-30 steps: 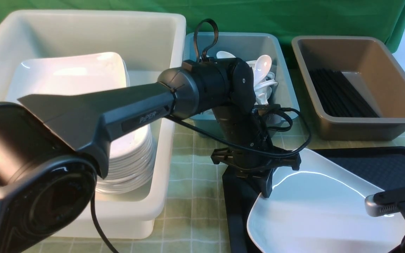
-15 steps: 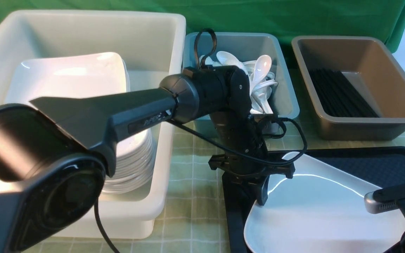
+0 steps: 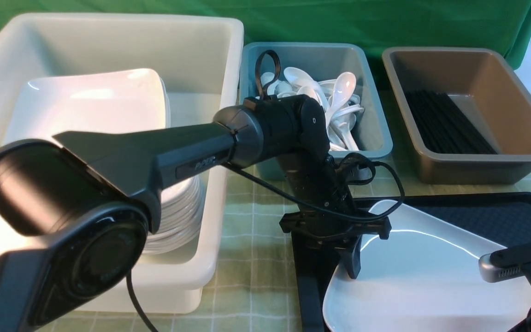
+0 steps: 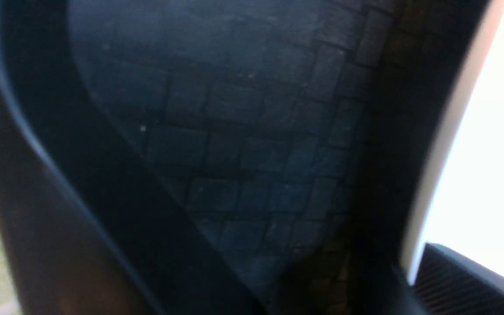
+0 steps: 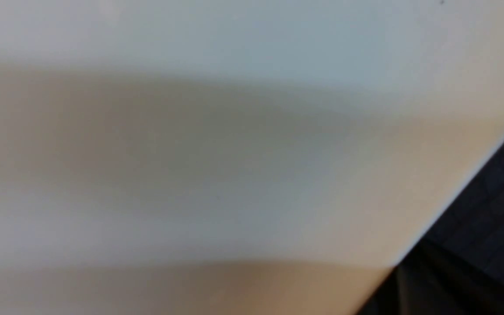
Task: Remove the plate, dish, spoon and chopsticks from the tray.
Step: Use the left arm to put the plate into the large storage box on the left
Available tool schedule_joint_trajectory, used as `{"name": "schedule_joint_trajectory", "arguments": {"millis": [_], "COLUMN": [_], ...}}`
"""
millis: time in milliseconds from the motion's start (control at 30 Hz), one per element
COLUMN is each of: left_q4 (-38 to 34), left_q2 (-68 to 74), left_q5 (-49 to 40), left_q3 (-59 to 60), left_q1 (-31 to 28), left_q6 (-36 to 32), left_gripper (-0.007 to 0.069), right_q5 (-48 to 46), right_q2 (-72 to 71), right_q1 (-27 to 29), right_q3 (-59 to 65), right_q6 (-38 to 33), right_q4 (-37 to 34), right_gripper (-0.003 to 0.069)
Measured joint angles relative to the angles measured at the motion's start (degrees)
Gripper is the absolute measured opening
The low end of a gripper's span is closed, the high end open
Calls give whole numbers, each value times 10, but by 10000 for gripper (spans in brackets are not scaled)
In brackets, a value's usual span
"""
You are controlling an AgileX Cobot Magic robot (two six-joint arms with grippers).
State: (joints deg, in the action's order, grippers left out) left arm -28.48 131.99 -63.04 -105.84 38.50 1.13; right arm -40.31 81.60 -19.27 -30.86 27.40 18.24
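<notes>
The large white plate (image 3: pixel 422 276) lies on the black tray (image 3: pixel 500 221) at the front right. My left gripper (image 3: pixel 346 265) points down at the plate's left rim, with one finger (image 3: pixel 353 263) over the plate's upper face. In the left wrist view the plate's (image 4: pixel 488 131) rim runs down to a ribbed finger pad (image 4: pixel 453 280) above the tray's floor (image 4: pixel 243 131); the other finger is lost in the dark. Only a grey part of my right wrist (image 3: pixel 514 265) shows. Its view is filled by the plate (image 5: pixel 234 131) and a tray corner (image 5: pixel 497 197). No dish, spoon or chopsticks show on the tray.
A big white tub (image 3: pixel 219 41) at the left holds a stack of white plates (image 3: pixel 109 97). Behind the tray stand a grey-blue tub (image 3: pixel 371 92) of white spoons (image 3: pixel 339 97) and a brown tub (image 3: pixel 523 92) of black sticks (image 3: pixel 445 124). Green checked cloth (image 3: pixel 251 230) covers the table.
My left arm has sunk, and its gripper has moved lower at the plate's left rim. The plate's left side has come down a little with it.
</notes>
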Motion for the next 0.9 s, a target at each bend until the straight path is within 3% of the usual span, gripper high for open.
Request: {"name": "schedule_joint_trajectory", "arguments": {"millis": [333, 667, 900], "left_q4": [-45, -36, -46], "left_q2": [-36, -142, -201], "left_q5": [-5, 3, 0], "left_q3": [0, 0, 0], "left_q1": [5, 10, -16], "left_q6": [-14, -26, -20], "left_gripper": [17, 9, 9], "right_q5": [-33, -128, -170], "right_q2": [-114, -341, -399], "right_q1": [-1, -1, -1], "right_q3": [-6, -108, -178], "right_q6": [-14, -31, -50], "right_q4": [-22, -24, -24], "right_gripper": [-4, -4, -4]}}
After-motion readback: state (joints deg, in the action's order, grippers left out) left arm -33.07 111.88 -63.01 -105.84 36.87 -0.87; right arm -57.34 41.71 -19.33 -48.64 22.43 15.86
